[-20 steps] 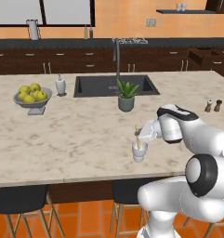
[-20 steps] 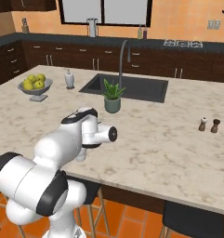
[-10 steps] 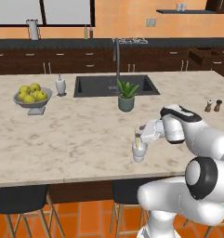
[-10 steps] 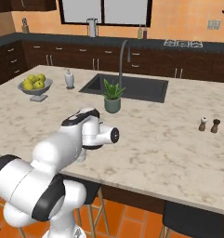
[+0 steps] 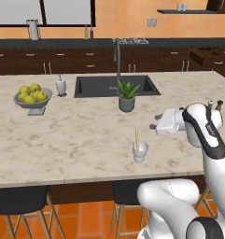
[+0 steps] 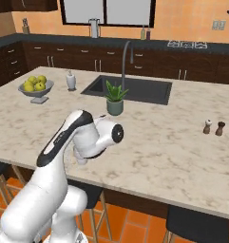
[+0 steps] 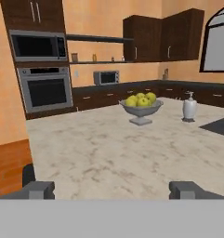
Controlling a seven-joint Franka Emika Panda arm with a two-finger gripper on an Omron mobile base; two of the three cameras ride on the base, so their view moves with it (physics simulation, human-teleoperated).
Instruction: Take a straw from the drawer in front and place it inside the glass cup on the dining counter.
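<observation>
The glass cup (image 5: 140,152) stands on the dining counter (image 5: 81,135) near its front edge. The pale-yellow straw (image 5: 137,139) stands inside it, leaning on the rim, with nothing holding it. My gripper (image 5: 154,127) hangs just right of the cup and a little above it, pointing left and apart from the straw. In the hand view my gripper (image 7: 113,190) is open, the fingers (image 7: 39,189) wide apart and nothing between them, looking across the counter (image 7: 108,153). In the right base view my own arm (image 6: 82,137) hides the cup. A drawer (image 5: 201,54) stands pulled out at the back right.
A bowl of yellow-green fruit (image 5: 33,95) and a white soap dispenser (image 5: 61,86) stand at the counter's left. A potted plant (image 5: 127,96) sits in front of the sink (image 5: 115,86) and its tall faucet. Salt and pepper shakers (image 6: 214,127) are at the right. Stools stand below the front edge.
My gripper has let go of the straw and drawn back to the right and up from the cup. The straw stays standing in the cup.
</observation>
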